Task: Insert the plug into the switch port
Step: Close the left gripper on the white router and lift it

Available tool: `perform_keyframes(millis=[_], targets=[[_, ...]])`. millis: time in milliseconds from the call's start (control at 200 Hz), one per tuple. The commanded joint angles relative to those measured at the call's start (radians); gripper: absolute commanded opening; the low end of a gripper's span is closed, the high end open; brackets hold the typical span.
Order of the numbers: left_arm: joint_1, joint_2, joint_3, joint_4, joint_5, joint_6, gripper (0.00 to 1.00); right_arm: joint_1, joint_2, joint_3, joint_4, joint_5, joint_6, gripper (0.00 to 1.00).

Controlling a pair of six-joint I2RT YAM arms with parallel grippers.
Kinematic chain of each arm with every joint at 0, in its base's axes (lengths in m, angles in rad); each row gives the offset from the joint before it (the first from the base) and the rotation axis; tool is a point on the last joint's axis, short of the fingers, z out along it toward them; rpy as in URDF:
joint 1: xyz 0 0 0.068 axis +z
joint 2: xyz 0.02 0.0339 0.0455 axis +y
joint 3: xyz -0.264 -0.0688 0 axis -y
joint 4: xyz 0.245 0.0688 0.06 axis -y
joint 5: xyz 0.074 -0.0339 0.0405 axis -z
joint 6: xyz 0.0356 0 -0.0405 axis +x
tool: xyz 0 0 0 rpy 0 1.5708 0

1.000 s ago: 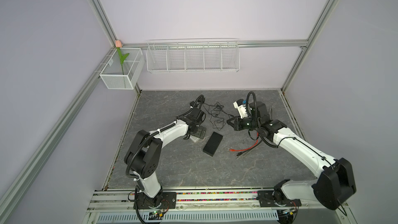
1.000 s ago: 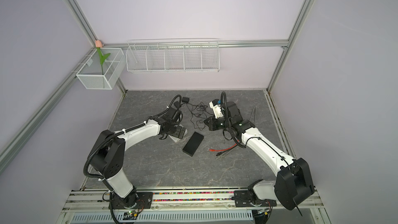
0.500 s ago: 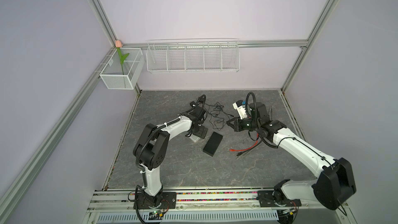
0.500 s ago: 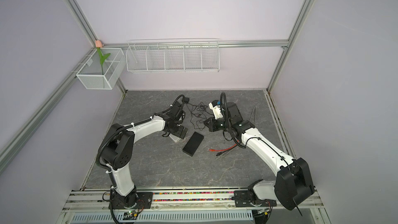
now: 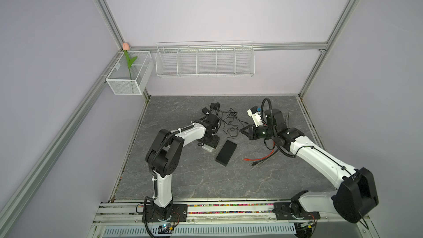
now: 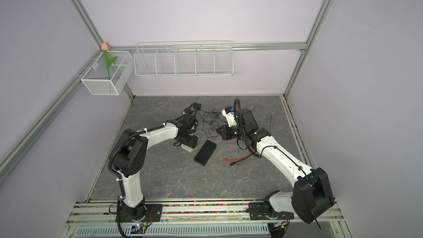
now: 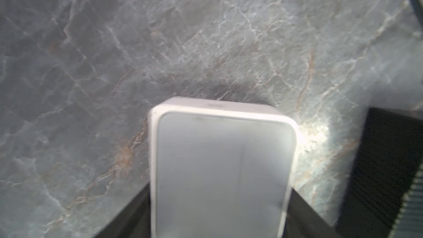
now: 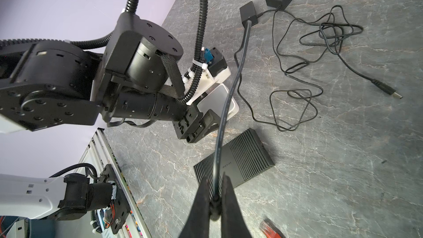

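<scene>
My right pincer [image 8: 215, 186] is pinched tight on a thin black cable [image 8: 240, 65], gripping it close to one end. The tip is buried between the fingers, so I cannot see the plug itself there. From the grip the cable arcs across to a small black adapter [image 8: 248, 12] lying on the counter [image 5: 206, 184]. My left pincer [image 5: 211, 143] straddles a small white box [image 7: 222, 168], one jaw along each long side. I cannot tell whether it has actually clamped down, since the wrist view is blurred and the jaws show only at its edge. I take the white box for the switch: it lies flat on the counter, with rounded corners and a plain pale top, and no view shows its ports. Just beside it lies a black ribbed box [image 5: 226, 156] with nothing on it, and a second thin cable ends in a loose plug [image 8: 384, 89] well apart from both. I judge this to be the bracing step, with the cable in hand, the switch being steadied and nothing inserted yet. Next I need the left grip firm. Then I bring the held end round to the port face, square it up and push straight in, slowly, because the cable looks limp and the box light enough to skid.
</scene>
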Motion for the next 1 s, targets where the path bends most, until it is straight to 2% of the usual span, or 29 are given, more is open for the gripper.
perform_keyframes(millis=[0, 60, 185, 405, 560, 675, 850, 995], targets=[[0.003, 0.053, -0.008, -0.049, 0.031, 0.002, 0.6, -0.001, -0.016, -0.011, 0.025, -0.012, 0.0, 0.07], [0.003, 0.058, -0.011, -0.052, 0.04, -0.004, 0.53, -0.004, -0.018, -0.012, 0.027, -0.013, 0.002, 0.07], [0.003, 0.038, -0.035, -0.04, 0.061, -0.011, 0.3, -0.004, -0.023, -0.014, 0.027, -0.013, 0.003, 0.06], [0.004, -0.122, -0.088, -0.002, 0.123, -0.019, 0.0, -0.023, -0.055, -0.022, 0.022, -0.02, 0.006, 0.06], [0.004, -0.282, -0.125, 0.054, 0.218, -0.037, 0.0, -0.038, -0.1, -0.041, 0.053, -0.042, 0.026, 0.07], [0.003, -0.424, -0.193, 0.133, 0.31, -0.019, 0.0, -0.053, -0.133, -0.068, 0.129, -0.112, 0.076, 0.07], [-0.025, -0.688, -0.382, 0.394, 0.435, -0.028, 0.0, -0.065, -0.165, -0.107, 0.281, -0.195, 0.188, 0.07], [-0.14, -0.825, -0.506, 0.552, 0.356, 0.044, 0.0, -0.051, -0.204, -0.173, 0.466, -0.257, 0.26, 0.06]])
